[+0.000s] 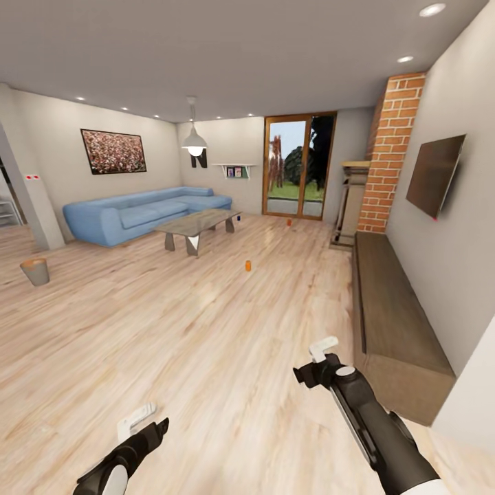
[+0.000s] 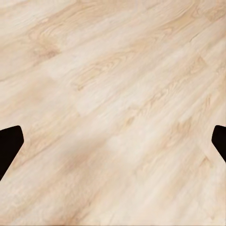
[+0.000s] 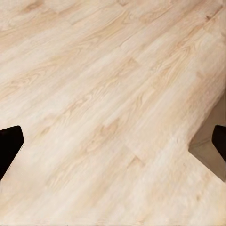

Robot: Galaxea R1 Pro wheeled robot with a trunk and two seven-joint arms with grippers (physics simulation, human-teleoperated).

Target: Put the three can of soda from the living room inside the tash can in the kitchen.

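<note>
Orange soda cans are standing on the plank floor ahead; the robot is seemingly approaching. Both the left gripper and right gripper are hanging released, carrying nothing. Next it needs driving closer.

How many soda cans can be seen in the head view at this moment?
3. One orange can stands on open floor in mid-room, another orange can stands near the glass doors, and a dark blue can stands beside the coffee table's far end. All look tiny.

Both arms reach forward and low, the left end effector and right end effector spread wide, holding nothing.
</note>
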